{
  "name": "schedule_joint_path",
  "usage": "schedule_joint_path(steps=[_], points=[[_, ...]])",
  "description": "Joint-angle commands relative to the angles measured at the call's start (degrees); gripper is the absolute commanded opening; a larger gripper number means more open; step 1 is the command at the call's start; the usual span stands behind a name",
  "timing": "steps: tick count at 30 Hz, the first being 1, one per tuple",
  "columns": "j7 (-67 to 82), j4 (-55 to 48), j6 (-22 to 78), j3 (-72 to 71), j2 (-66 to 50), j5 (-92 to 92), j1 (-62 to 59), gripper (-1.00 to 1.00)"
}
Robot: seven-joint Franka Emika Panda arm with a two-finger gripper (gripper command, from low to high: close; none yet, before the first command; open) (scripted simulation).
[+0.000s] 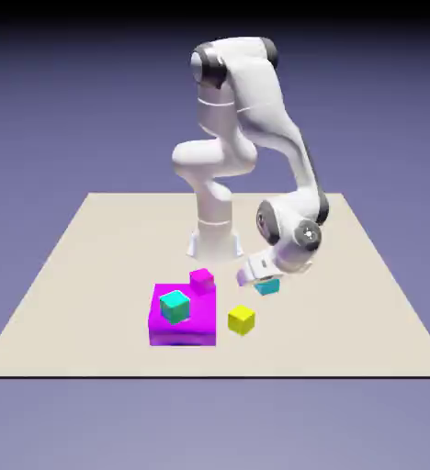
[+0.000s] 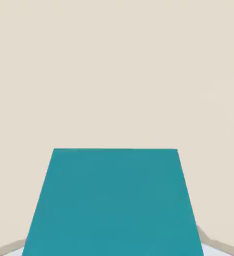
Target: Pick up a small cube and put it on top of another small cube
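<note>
- A large magenta block [image 1: 181,317] sits on the beige surface [image 1: 81,275] toward the exterior view's left, with a teal cube [image 1: 175,306] on top of it.
- A small magenta cube [image 1: 201,279] stands at the block's far corner.
- A yellow cube [image 1: 242,319] rests just right of the block.
- The fingers [image 1: 258,273] grasp a second teal cube [image 1: 268,285], apparently lifted slightly off the surface.
- In the hand view, that cube [image 2: 114,205] fills the lower frame above bare surface.
</note>
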State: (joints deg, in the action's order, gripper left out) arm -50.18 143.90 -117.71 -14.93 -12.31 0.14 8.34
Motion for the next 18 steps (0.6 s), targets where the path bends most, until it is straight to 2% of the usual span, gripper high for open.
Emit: schedule_joint_path(steps=[1, 9, 15, 16, 18], points=[[-0.97, -2.08, 1.42, 0.22, -0.54, 0.62, -2.05, -1.00], [-7.25, -16.93, 11.55, 1.81, -4.38, 6.45, -16.75, -1.00], [-7.11, -11.00, 1.55, 1.79, -8.45, 6.47, -15.97, -1.00], [-7.11, -11.00, 1.55, 1.79, -8.45, 6.47, -15.97, 1.00], [-7.14, -12.48, 4.04, 1.80, -7.44, 6.46, -16.17, 1.00]])
